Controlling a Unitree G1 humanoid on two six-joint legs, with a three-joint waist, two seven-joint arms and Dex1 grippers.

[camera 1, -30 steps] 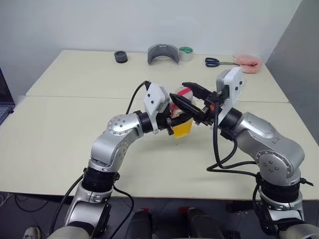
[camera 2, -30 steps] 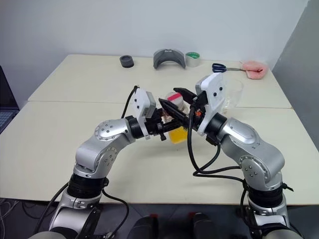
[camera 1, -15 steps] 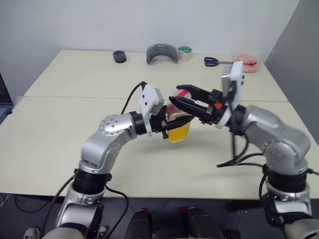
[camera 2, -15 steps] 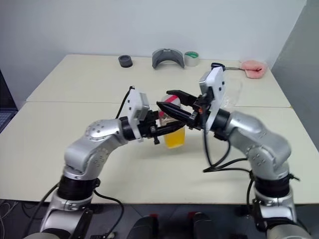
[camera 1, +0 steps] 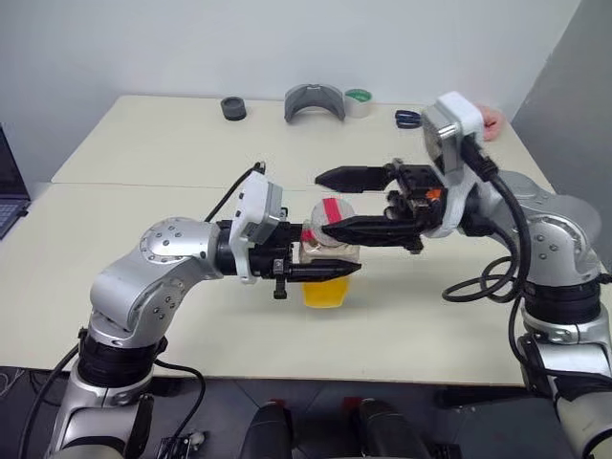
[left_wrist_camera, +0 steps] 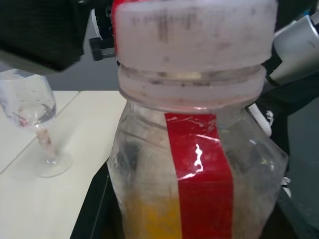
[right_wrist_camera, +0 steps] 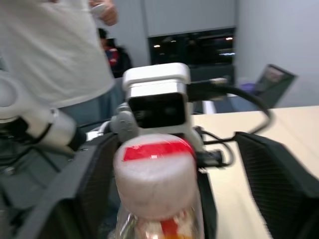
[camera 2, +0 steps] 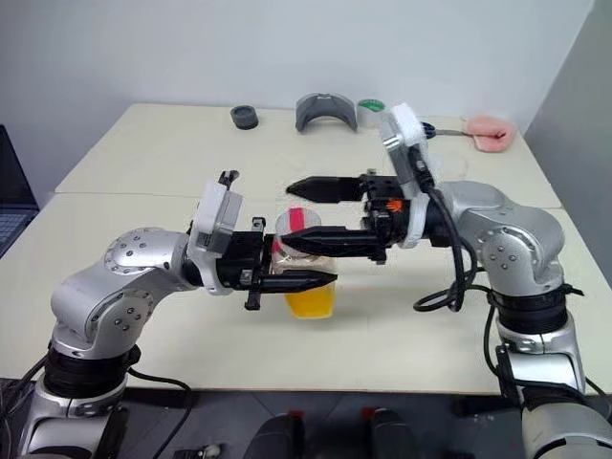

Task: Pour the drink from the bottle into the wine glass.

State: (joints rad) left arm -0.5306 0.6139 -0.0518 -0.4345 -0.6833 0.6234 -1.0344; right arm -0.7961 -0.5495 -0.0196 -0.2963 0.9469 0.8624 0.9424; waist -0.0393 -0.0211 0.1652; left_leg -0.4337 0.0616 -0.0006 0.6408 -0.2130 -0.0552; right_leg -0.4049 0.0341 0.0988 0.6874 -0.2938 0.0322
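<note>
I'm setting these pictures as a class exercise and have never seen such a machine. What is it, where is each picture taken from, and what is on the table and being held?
It is a humanoid robot with two arms, each ending in a two-fingered gripper. Two pictures come from cameras on its head, looking down over the arms; the other two come from cameras on each wrist.

The left gripper is shut on the bottle, which holds an orange drink and has its cap on. The right gripper is open, one finger on each side of the cap. The wine glass stands empty on the table. At the far edge lie a roll of tape, scissors and a grey curved object.
</note>
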